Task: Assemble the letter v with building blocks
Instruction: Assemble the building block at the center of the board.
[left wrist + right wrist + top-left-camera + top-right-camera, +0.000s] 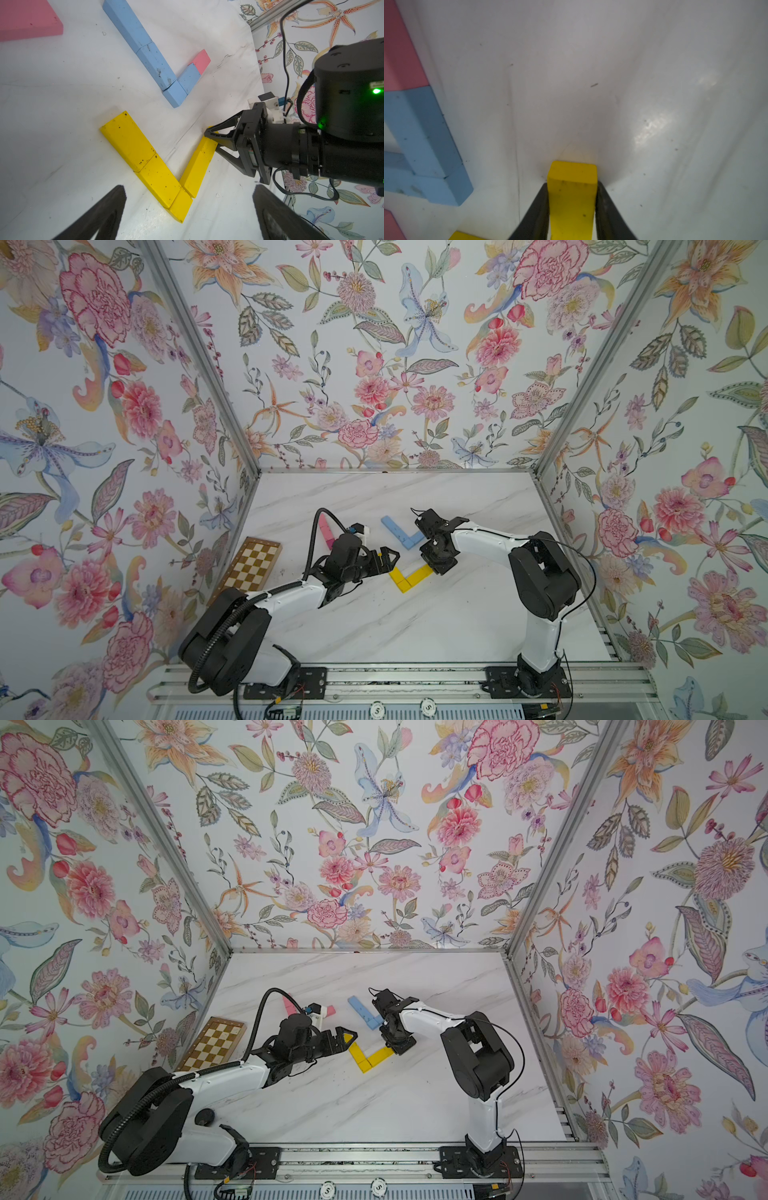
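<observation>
A yellow V [410, 580] of building blocks lies flat near the middle of the counter [415, 635], its point turned toward the near edge. The small end block [572, 176] caps the stroke on the right arm's side. The right end effector [572, 185] is clamped on that block, a dark finger pressed against each long side, and the block rests on the counter butted against the longer brick below it. The step in hand looks like seating this last piece. To do it well, the fingers should part evenly and only a little, then rise straight up, because any sideways drag would twist the block out of line or nudge the whole stroke off the corner piece. The left end effector [189, 186] hovers over the tip of the opposite stroke with its fingers spread wide and holding nothing. It is best kept clear, or lowered only to steady that stroke if the figure shifts. Toward the far edge lies a blue V [402, 533], one stroke tipped with a pink brick [201, 59], close enough that the right arm's withdrawal should go upward rather than back across it. More pink bricks [325, 531] lie behind the left arm, and a checkered board [253, 564] rests along the counter's left edge, well apart from the work.
</observation>
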`<state>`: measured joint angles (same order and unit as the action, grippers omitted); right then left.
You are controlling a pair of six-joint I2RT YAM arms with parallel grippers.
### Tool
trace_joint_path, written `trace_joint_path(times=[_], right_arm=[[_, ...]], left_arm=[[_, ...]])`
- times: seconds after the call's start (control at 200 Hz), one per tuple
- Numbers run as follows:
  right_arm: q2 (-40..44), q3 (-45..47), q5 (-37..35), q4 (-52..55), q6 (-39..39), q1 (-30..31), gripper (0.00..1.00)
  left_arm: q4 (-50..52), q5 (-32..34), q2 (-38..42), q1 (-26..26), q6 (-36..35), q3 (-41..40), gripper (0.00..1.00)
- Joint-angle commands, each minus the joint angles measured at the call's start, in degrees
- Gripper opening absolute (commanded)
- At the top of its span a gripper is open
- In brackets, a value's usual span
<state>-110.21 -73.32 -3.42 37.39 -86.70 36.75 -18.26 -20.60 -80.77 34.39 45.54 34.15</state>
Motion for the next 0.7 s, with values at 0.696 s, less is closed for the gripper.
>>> trace_joint_path(times=[0.696], right_arm=[[0.3,-1.7,-0.5,3.9,1.0,-0.1,0.56]], left_arm=[[-0.4,-0.6,0.3,-0.7,0.5,-0.8,0.99]])
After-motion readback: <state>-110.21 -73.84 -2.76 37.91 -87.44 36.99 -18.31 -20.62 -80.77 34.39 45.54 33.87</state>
